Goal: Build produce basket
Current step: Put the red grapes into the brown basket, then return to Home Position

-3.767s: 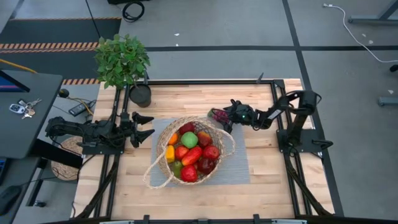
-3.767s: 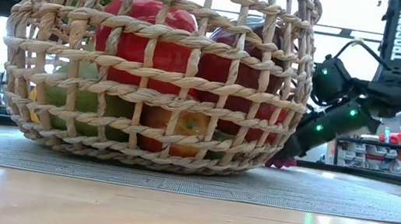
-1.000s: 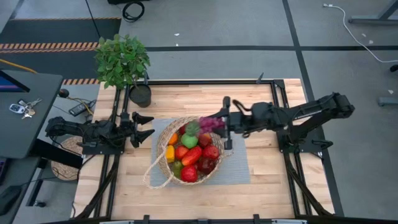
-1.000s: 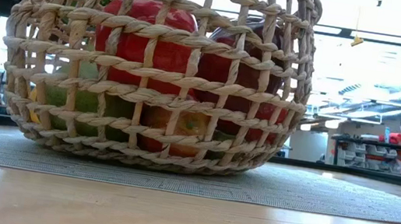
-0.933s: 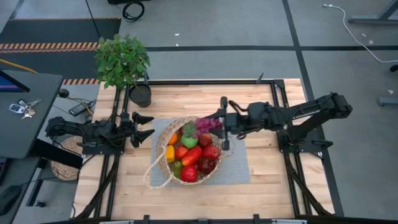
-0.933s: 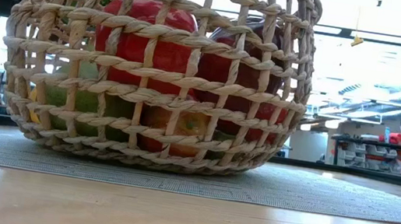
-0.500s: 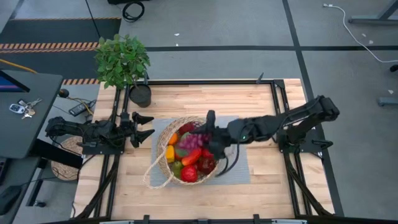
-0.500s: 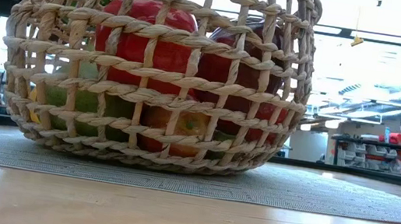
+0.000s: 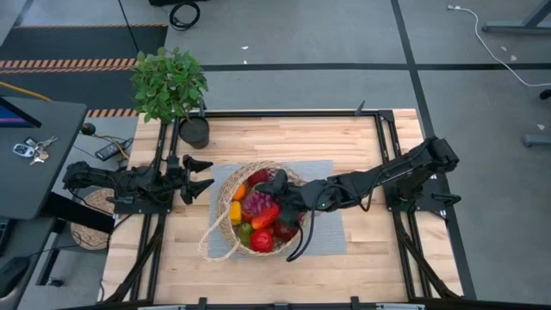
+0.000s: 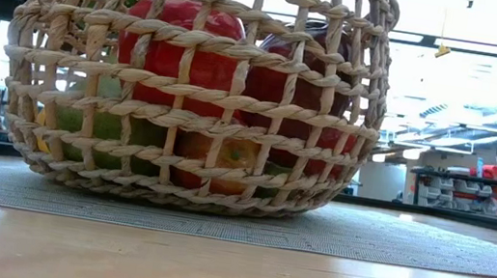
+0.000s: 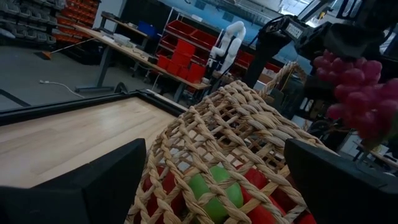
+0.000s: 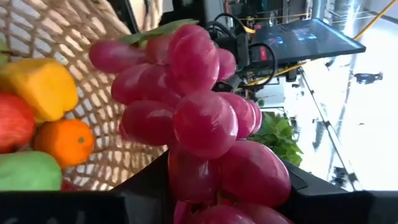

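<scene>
The basket [image 10: 198,83] fills the low view from the near side, standing on a grey mat [image 10: 428,247] near the middle of the bench [image 9: 379,258], its weave showing red apples [image 10: 178,51], green and orange fruit inside. From above, the basket [image 9: 225,237] lies mid-bench with its handle looping toward the front edge; produce packs its bowl, including a yellow pepper [image 9: 235,212] by the left rim and a red apple [image 9: 262,240] at the front. The right gripper [image 9: 271,194] now reaches over the basket's centre, and the purple grapes [image 9: 255,203] hang between its fingers, closed on the bunch; the right wrist view confirms the grapes [image 12: 199,118] clamped, with an orange [image 12: 68,140] and the wicker wall beyond. Nearly four seconds earlier that gripper was low on the bench beside the basket's far right rim, at the grapes; a second ago it held them lifted over that rim; it has since carried them inward across the bowl. Judged from this, the grapes appear to be the last piece, with only release remaining. The left gripper [image 9: 200,177] waits by the mat's left edge, fingers spread and empty, unchanged throughout. At the far left corner stands a potted plant [image 9: 170,84].
</scene>
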`<state>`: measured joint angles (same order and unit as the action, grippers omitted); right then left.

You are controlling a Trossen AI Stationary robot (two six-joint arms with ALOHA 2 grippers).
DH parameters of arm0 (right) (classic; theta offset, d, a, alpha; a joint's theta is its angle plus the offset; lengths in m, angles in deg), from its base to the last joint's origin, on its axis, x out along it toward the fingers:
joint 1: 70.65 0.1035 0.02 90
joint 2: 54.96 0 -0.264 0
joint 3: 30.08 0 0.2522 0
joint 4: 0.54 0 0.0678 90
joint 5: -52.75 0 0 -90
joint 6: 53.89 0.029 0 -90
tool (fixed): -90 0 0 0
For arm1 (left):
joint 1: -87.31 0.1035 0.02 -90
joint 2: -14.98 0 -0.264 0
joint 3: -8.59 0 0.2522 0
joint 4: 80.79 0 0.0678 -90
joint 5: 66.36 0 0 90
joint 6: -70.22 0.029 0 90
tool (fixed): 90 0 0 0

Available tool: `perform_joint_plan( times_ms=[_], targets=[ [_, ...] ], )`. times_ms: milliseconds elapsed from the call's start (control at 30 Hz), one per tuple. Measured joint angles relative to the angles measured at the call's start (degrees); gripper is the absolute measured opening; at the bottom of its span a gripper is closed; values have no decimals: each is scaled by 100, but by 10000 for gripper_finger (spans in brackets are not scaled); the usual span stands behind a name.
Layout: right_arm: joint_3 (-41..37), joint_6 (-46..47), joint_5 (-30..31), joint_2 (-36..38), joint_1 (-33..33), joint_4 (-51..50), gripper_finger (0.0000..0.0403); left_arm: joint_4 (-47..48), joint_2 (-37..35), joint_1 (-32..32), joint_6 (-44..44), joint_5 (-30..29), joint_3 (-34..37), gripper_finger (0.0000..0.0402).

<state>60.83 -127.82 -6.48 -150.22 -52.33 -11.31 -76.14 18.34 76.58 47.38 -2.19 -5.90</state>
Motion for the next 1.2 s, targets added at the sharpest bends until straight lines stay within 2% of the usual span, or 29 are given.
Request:
perform_joint_plan(
  times_ms=[233,467,533,733,833,933,1067,1133,1200],
  targets=[
    [0,656,-87,-149,-2,-161,177,2,0,1,-1,-2,0,389],
    [2,1248,-18,-193,25,-279,260,1,0,0,-1,-2,0,389],
    [2,1233,224,-193,75,-148,289,3,0,1,1,-2,0,389],
    [2,423,1736,-130,249,697,341,3,0,-1,-1,-2,0,389],
    [0,824,1750,212,271,465,345,3,0,0,-1,-2,0,389],
    [0,1867,1211,825,206,-246,345,2,0,1,-1,-2,0,389],
    [-59,3462,-441,1718,-106,-1364,345,1,0,1,-1,-2,0,389],
    [-185,4053,-1254,2144,-283,-1609,345,1,0,0,-1,0,0,389],
    [-449,4466,-1820,2565,-429,-1638,345,1,0,-1,1,1,0,389]
  ],
)
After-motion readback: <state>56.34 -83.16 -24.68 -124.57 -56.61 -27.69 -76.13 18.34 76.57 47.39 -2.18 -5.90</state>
